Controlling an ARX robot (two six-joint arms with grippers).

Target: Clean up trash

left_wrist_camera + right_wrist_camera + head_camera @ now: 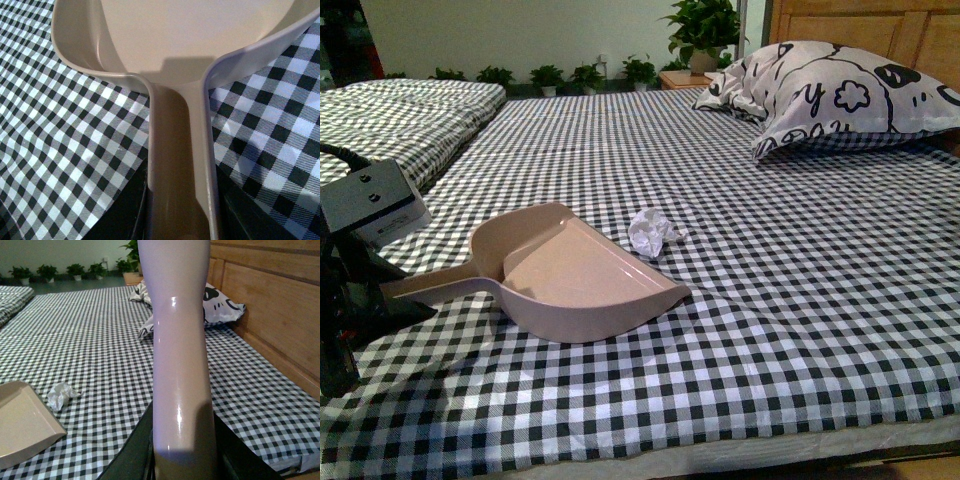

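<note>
Pincer of the left arm (pixel 182 222) closed around the handle of the pink dustpan (pixel 580 275), with one dark jaw tight on each side. Pincer of the right arm (pixel 182 462) closed as well, on a pale smooth handle (pixel 180 365) rising out of the picture, its working end not in view.

Trash (pixel 652 232), one small crumpled ball of white paper, lying on the checked bed (pixel 800 300) just beside the open mouth of the dustpan, on its right and a little farther, not inside it. Patterned pillow (pixel 830 90) far to the right, well apart.

By judgement, only the preparation done: both tools gripped, pan flat on the bed, mouth toward the paper. Left to do: pushing the ball into the pan, then lifting and carrying it away. No bin visible anywhere.
</note>
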